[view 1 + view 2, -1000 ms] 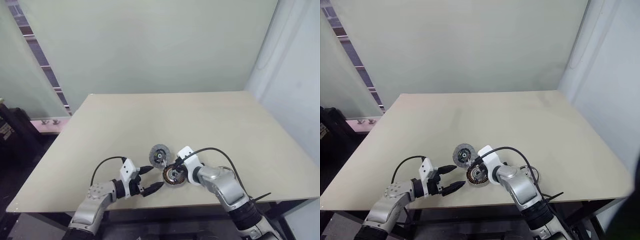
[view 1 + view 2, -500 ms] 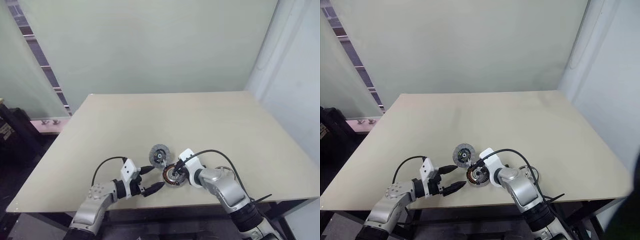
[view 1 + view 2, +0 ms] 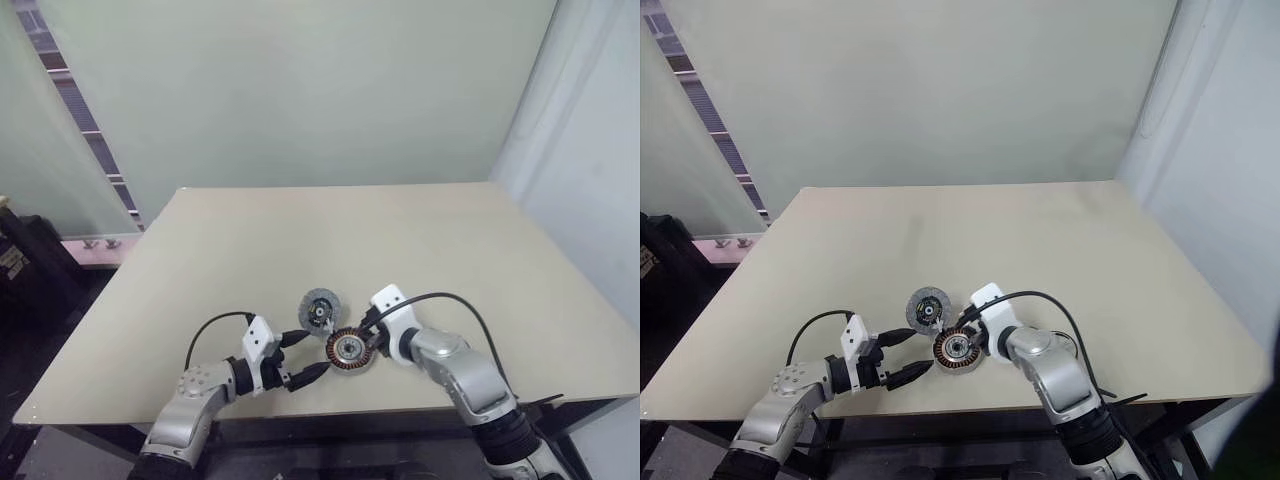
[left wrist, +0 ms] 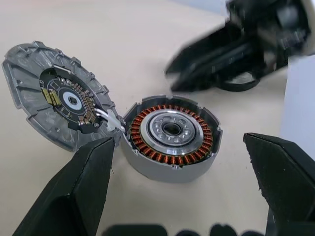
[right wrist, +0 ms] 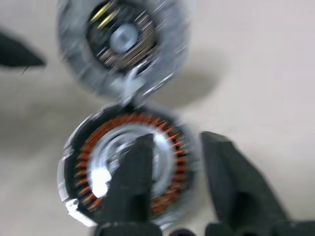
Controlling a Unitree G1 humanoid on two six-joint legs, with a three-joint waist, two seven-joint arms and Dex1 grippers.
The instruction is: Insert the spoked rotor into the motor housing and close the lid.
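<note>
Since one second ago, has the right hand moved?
Yes. The right hand has pulled back to the right, off the motor housing, which lies in the same place beside its open lid.

Copper ring gleaming inside grey metal on a beige table [image 3: 420,240].

The spoked rotor [image 4: 171,130] shows orange-copper windings circling a silver hub with a dark centre hole; its motor housing [image 4: 147,167] is plain grey. At ten o'clock, the lid [image 4: 54,93] is ribbed grey with a black, gold-flecked middle. Both grippers' fingers [image 4: 74,196] are black.
</note>
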